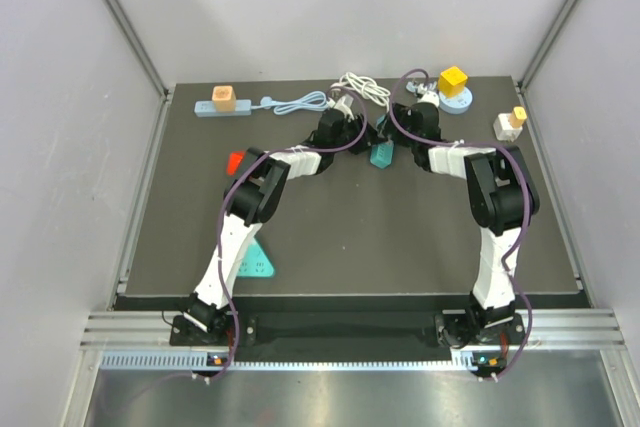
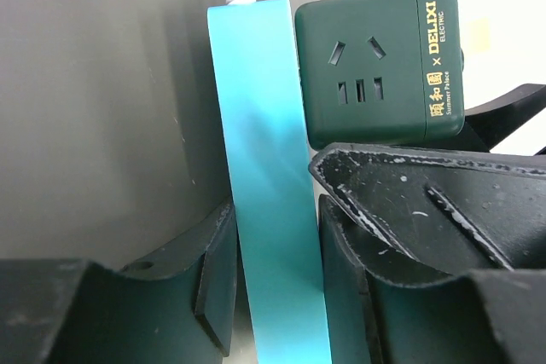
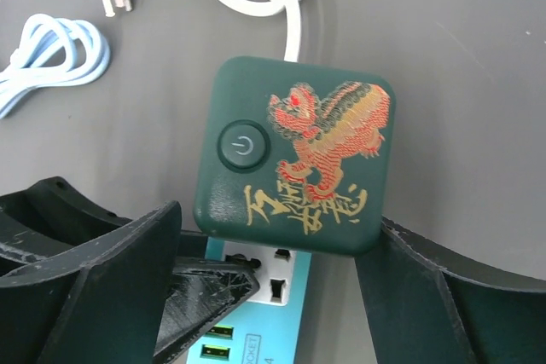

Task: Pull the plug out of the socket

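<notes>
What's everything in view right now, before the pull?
teal power strip: 1, teal, centre back
green cube plug: 1, dark green, on that strip
white cord: 1, white, behind them
blue power strip: 1, light blue, back left
orange plug: 1, orange, on blue strip
yellow cube: 1, yellow, on blue base, back right
cream block: 1, cream, right edge
red object: 1, red, left
triangular strip: 1, teal, near left
left gripper: 1, black, shut on teal strip
right gripper: 1, black, open astride cube
</notes>
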